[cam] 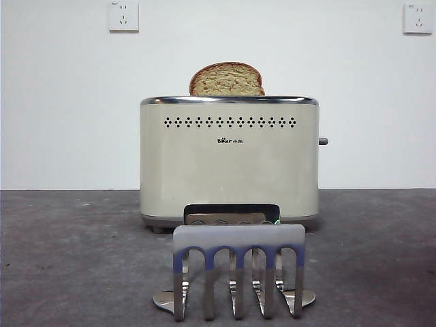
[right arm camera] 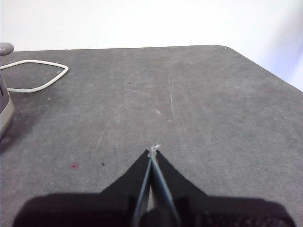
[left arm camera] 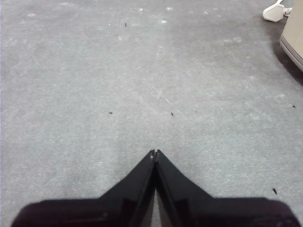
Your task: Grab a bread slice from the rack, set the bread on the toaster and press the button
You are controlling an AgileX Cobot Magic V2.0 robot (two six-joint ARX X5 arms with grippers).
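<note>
The slice of bread (cam: 227,80) stands upright in the top of the cream toaster (cam: 229,163), its domed brown top poking above the chrome rim. The small dark button (cam: 323,142) sticks out of the toaster's right end, high up. In front of the toaster stands the silver rack (cam: 238,269), with nothing in its arched slots. My left gripper (left arm camera: 155,152) is shut over bare table, with a corner of the toaster (left arm camera: 294,33) off to one side. My right gripper (right arm camera: 153,150) is shut too, over bare table, holding nothing; the button (right arm camera: 5,47) shows at the frame's edge.
Two white wall sockets (cam: 123,16) (cam: 417,18) sit high on the back wall. A white power cord (right arm camera: 35,75) loops on the table beside the toaster, and its white plug (left arm camera: 274,12) lies near the toaster's corner. The grey table's edge (right arm camera: 265,66) curves away beyond my right gripper.
</note>
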